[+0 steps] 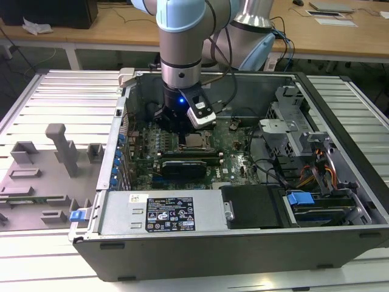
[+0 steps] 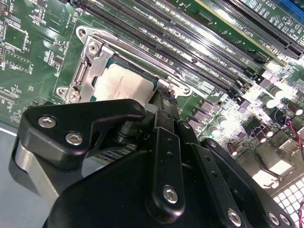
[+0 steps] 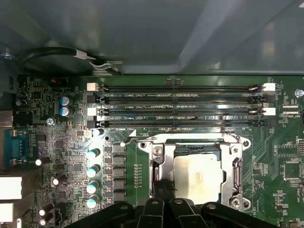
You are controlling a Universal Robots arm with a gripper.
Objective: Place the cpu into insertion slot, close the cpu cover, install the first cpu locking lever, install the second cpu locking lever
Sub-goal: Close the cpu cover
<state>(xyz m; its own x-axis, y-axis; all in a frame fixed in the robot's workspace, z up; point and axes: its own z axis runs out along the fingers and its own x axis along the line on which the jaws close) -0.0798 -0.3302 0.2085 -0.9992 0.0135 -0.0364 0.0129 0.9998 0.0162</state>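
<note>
Even room light, with glare on the memory slots (image 2: 190, 45) in the second wrist view

This is a robotics lab or test workshop. An industrial robot arm (image 1: 180, 36) with pale blue joints reaches down into an opened computer case (image 1: 182, 255), which lies on its side on a slatted desk (image 1: 55, 91) built of aluminium profiles. Grey moulded fixtures (image 1: 64, 149) stand on that desk beside the case. Inside the case the green motherboard (image 3: 71, 142) lies bare, with its long memory slots (image 3: 180, 102), capacitors (image 3: 93, 154) and the cpu (image 3: 197, 176) uncovered. A labelled power supply (image 1: 170, 214) and loose wiring (image 1: 322, 170) sit alongside the board. Behind, wooden desks (image 1: 115, 30) carry cables (image 1: 285, 42), papers (image 1: 334, 19) and dark equipment (image 1: 48, 12).
</note>
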